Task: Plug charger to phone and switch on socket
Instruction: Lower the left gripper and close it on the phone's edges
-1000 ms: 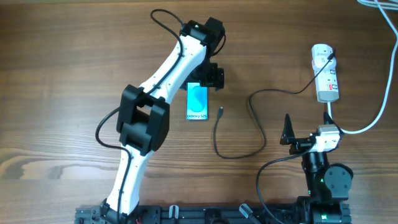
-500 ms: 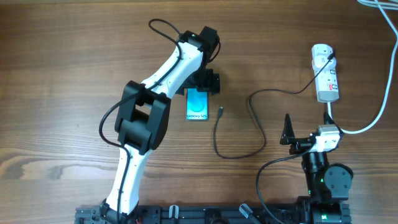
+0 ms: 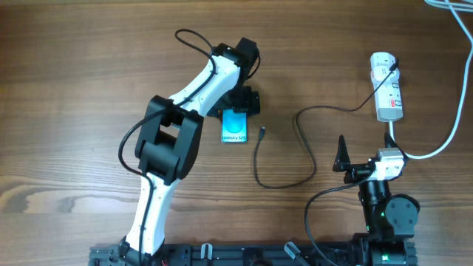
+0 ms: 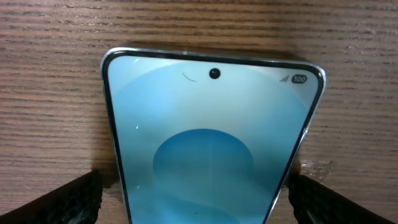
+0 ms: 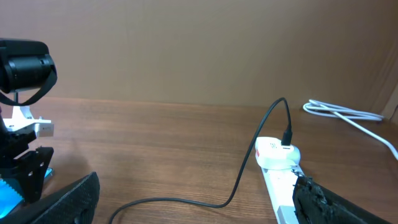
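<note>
The phone (image 3: pixel 234 128) lies flat on the wooden table, cyan screen up. It fills the left wrist view (image 4: pixel 211 124). My left gripper (image 3: pixel 241 103) is open and low over the phone's far end, one finger on each side of it (image 4: pixel 199 202), with small gaps to its edges. The charger's black cable (image 3: pixel 303 159) runs from the white socket (image 3: pixel 387 89) in a loop to its connector tip (image 3: pixel 263 133), which lies just right of the phone. My right gripper (image 3: pixel 344 159) is open and empty near its base. The right wrist view shows its fingers (image 5: pixel 199 202), the socket (image 5: pixel 277 155) and the cable (image 5: pixel 249 171).
The socket's thick white cord (image 3: pixel 443 144) curves along the right edge of the table and off the top right corner. The left arm (image 3: pixel 199 81) stretches across the table's middle left. The right arm's base (image 3: pixel 384 210) sits at the front right.
My left gripper has moved down, over the phone's far end. The phone, cable and right arm have not moved.
</note>
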Robot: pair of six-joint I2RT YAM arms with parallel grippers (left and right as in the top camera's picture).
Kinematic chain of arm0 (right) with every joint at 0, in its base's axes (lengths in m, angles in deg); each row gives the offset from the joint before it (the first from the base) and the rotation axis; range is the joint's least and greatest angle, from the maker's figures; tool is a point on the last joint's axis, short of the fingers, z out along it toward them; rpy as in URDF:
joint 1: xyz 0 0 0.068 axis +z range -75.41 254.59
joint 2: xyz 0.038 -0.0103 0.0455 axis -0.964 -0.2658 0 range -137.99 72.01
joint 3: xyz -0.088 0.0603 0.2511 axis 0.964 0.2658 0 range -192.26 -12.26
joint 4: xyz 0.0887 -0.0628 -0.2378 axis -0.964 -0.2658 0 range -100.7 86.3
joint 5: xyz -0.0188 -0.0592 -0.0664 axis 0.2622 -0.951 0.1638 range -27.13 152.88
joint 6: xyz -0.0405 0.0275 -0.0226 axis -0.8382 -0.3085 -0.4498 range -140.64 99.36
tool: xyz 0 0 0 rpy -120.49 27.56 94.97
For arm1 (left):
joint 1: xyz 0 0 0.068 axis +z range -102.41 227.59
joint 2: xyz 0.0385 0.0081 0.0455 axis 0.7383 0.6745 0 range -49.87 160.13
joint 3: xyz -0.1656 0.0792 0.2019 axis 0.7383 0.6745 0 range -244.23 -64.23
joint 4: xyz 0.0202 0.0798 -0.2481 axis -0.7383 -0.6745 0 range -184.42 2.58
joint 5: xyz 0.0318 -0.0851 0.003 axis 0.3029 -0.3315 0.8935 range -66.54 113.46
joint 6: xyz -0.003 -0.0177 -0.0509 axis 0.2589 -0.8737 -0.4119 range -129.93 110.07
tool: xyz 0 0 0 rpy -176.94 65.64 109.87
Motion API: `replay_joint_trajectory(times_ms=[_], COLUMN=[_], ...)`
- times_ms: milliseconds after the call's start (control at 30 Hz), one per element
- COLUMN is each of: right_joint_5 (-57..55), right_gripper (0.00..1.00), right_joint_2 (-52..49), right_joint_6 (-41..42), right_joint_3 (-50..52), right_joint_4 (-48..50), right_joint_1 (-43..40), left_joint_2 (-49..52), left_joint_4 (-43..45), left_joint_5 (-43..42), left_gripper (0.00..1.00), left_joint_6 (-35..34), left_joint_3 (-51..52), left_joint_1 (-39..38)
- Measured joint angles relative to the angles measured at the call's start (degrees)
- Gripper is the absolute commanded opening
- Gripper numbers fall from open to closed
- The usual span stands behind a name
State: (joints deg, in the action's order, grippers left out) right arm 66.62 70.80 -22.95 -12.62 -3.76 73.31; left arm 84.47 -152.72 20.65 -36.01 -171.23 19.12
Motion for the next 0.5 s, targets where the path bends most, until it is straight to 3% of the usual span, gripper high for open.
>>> replay_joint_trajectory(times_ms=[300, 467, 500], right_joint_5=[0.0, 0.0, 0.0], right_gripper=[1.00, 1.00, 1.00], right_joint_2=[0.0, 0.0, 0.0], right_joint_6=[0.0, 0.0, 0.0], right_joint_3=[0.0, 0.0, 0.0], right_joint_4=[0.0, 0.0, 0.0], right_joint_1=[0.0, 0.0, 0.0], left_joint_2=[-0.8, -0.8, -0.8], left_joint_4=[0.4, 0.4, 0.3], left_joint_5=[0.0, 0.0, 0.0], left_gripper=[1.00, 0.91, 0.84], left_joint_6=[-0.4, -0.6, -0.8], left_joint_3=[1.4, 1.4, 1.4], left_joint_1=[0.0, -0.1, -0.1])
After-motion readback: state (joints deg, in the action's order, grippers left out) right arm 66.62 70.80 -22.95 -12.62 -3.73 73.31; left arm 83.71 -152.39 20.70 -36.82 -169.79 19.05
